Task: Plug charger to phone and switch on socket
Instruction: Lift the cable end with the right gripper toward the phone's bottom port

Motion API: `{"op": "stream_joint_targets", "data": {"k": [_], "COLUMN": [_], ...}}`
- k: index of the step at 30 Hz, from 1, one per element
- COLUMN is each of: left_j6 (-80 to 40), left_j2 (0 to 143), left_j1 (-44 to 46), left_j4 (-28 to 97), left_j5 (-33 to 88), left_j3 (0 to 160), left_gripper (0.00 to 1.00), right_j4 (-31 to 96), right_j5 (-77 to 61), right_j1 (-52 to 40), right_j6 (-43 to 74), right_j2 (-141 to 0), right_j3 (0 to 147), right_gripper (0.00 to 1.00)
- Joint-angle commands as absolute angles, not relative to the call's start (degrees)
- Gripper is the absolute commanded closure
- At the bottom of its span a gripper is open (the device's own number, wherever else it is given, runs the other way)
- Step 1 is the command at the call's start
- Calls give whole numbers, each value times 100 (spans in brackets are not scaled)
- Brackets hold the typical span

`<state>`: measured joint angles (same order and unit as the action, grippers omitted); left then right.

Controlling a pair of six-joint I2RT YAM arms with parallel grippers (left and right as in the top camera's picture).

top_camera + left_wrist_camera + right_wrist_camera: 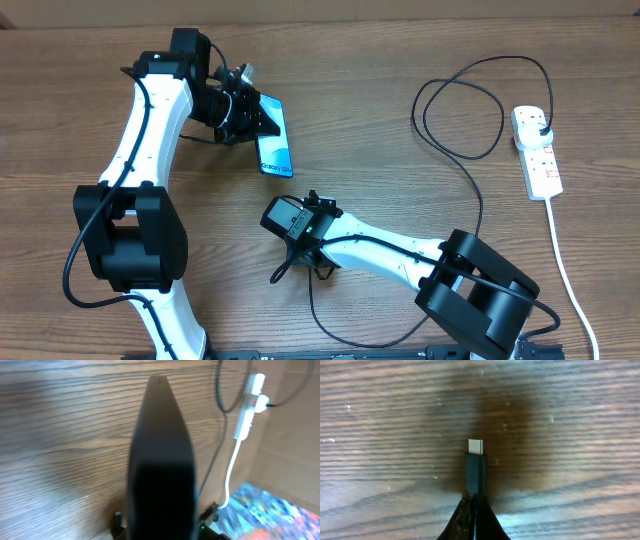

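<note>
The phone [276,143], with a light blue screen and dark frame, is held at its left edge by my left gripper [248,113], which is shut on it. In the left wrist view the phone [160,460] shows edge-on as a dark blurred slab. My right gripper [318,203] is shut on the charger's connector [475,467], its silver tip [475,447] pointing forward over bare wood, below and right of the phone. The black cable [479,210] loops to a white plug [541,127] in the white socket [537,160] at the far right.
The socket's white cord [560,260] runs down the right side of the table. The socket [248,410] and its cord also show in the left wrist view, with a colourful patterned surface [272,515] at the lower right. Black cable slack hangs below the right wrist [300,268].
</note>
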<state>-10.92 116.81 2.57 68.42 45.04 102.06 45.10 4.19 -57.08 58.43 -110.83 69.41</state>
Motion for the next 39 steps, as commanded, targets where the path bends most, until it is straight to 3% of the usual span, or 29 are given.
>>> {"op": "stream_joint_targets", "data": {"k": [1, 8, 13, 18, 23, 27, 39], "left_j6": [-746, -659, 196, 1105, 3026, 3924, 3990], "left_j2": [11675, 11598, 11524, 11526, 11526, 11528, 11528], "left_j1": [209, 139, -1, -71, -71, -71, -73], "left_j4": [6827, 6757, 6777, 7485, 8755, 9437, 9553], "left_j5": [5306, 5865, 7476, 7975, 9000, 9050, 9043], "left_j3": [10322, 10324, 10324, 10324, 10322, 10322, 10322], "left_gripper": [96, 96, 96, 96, 96, 96, 96], "right_j4": [4932, 5153, 5186, 5221, 4954, 4261, 3854], "right_j5": [224, -58, -639, -878, -1334, -1675, -1660], "right_j1": [-5616, -5391, -5264, -5236, -5236, -5234, -5199], "right_j6": [5852, 4895, 4206, 3496, 3371, 3181, 3164], "right_j2": [-11174, -9872, -8667, -7828, -7701, -7703, -7699], "right_j3": [6997, 7085, 7085, 7083, 6991, 6705, 6674], "right_gripper": [96, 96, 96, 96, 96, 96, 96]}}
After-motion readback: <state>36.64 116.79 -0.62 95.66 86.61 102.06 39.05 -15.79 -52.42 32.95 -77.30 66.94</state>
